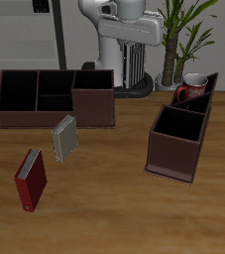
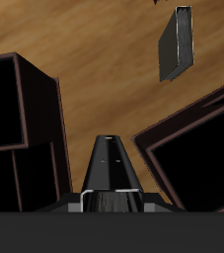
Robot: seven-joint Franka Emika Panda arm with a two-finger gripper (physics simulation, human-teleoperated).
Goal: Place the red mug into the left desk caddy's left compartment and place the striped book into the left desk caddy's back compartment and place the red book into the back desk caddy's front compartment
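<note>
The red mug (image 1: pixel 191 88) already sits in the left caddy (image 1: pixel 182 127), at its far end; whether that is the left compartment I cannot tell. The striped book (image 1: pixel 64 137) and red book (image 1: pixel 30 180) are still on the counter (image 1: pixel 114 208), well forward of the fingers (image 2: pixel 111 170), which hang above the gap between the caddies. Their spread cannot be told; they hold nothing visible. By my judgement, two placements remain.

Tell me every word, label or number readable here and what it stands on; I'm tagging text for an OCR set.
None can be read.
Red book: cover shows no legible title.
Striped book: only stripes, no lettering.
Red mug: no print visible.
Both desk caddies: plain dark walls, no labels.
</note>
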